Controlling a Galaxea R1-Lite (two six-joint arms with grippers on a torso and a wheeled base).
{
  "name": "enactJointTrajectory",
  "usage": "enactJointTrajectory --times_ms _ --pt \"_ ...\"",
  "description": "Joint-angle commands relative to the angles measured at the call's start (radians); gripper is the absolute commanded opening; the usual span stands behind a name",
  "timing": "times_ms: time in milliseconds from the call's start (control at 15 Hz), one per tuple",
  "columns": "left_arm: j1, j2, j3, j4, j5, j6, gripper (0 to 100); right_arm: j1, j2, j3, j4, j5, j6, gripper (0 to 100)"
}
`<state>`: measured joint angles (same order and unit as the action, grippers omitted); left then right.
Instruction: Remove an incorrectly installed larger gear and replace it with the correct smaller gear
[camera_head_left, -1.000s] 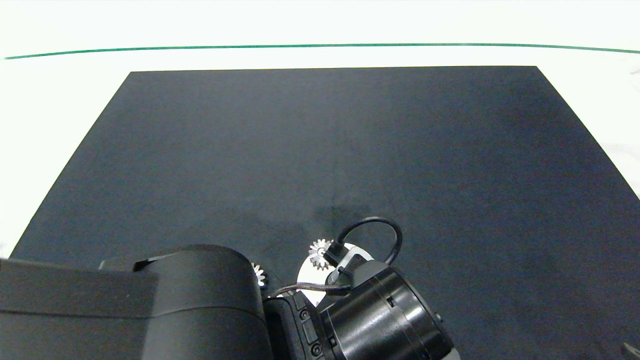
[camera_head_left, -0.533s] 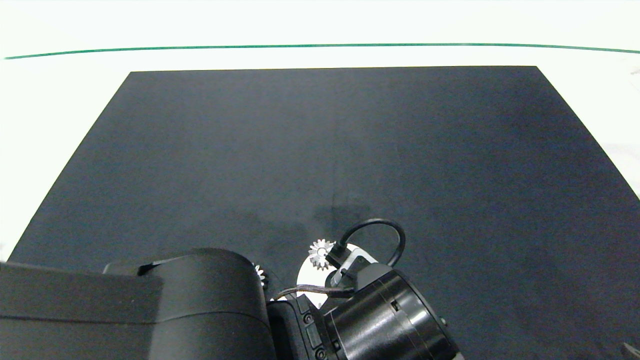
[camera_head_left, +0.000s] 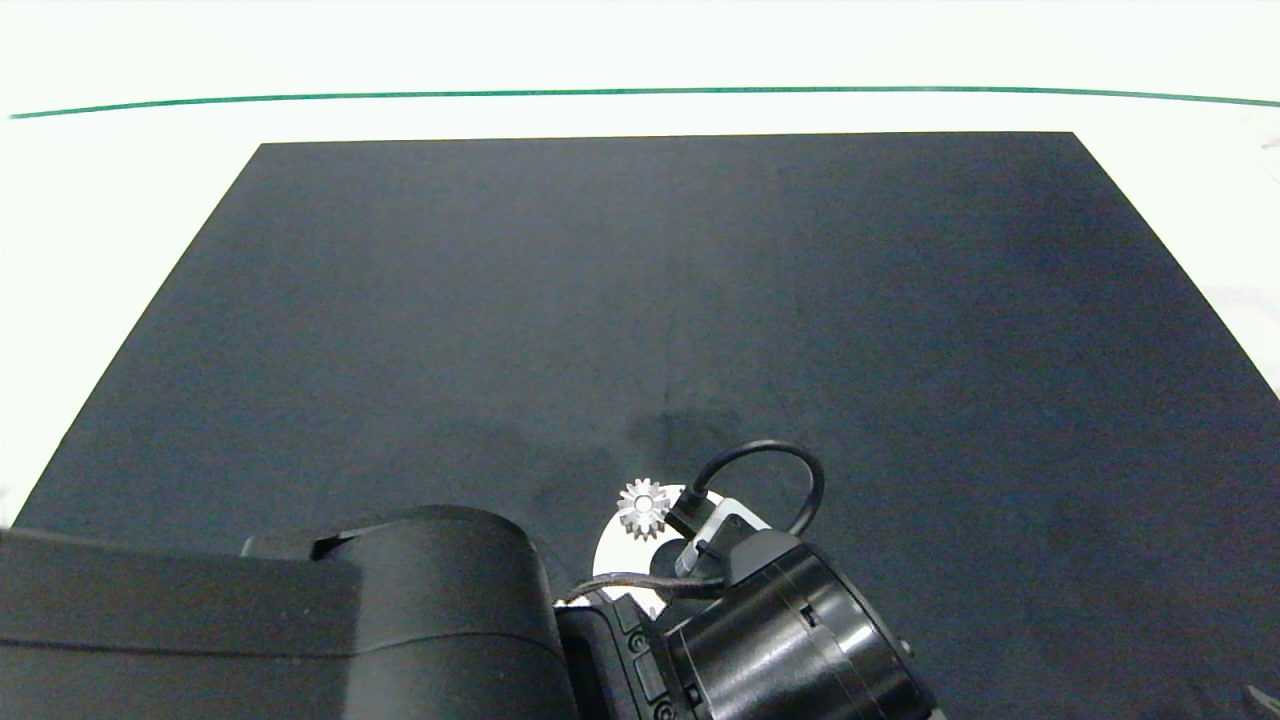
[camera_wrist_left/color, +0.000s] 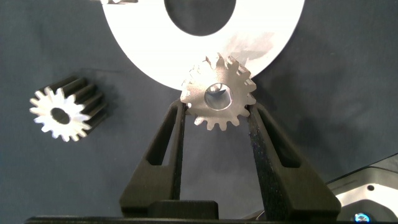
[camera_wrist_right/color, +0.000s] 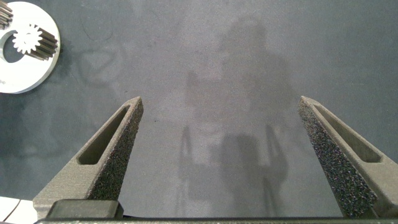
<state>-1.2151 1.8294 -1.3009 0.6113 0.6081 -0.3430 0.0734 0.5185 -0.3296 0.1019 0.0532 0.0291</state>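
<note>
Left gripper (camera_wrist_left/color: 216, 118) clenches the larger gear (camera_wrist_left/color: 218, 93), now lifted off the white disc (camera_wrist_left/color: 261, 43). Right gripper (camera_wrist_right/color: 217, 124) gapes, idle. Smaller gear (camera_wrist_left/color: 62, 112) is next.

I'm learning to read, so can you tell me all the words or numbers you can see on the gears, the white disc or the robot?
None: no words, numbers or signs can be read in any view.
The larger gear, held between the left gripper jaws: plain metal, no marks.
The smaller gear: no marks.
The white disc: blank.
The black mat: blank.
The right gripper, open above the mat: no label.
</note>
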Motion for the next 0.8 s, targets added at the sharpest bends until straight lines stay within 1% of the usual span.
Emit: enactJointTrajectory --times_ms 67,400,800 --pt "-0.001 0.018 0.000 0.001 0.004 -0.002 19 0.000 0.002 0.000 0.001 0.000 0.000 100" --pt "-0.001 0.024 -0.001 0.001 0.004 -0.002 19 0.000 0.002 0.001 0.001 0.000 0.000 100" --pt "0.011 0.021 -0.017 0.002 0.002 0.007 19 0.000 0.000 0.001 0.001 0.002 0.000 100"
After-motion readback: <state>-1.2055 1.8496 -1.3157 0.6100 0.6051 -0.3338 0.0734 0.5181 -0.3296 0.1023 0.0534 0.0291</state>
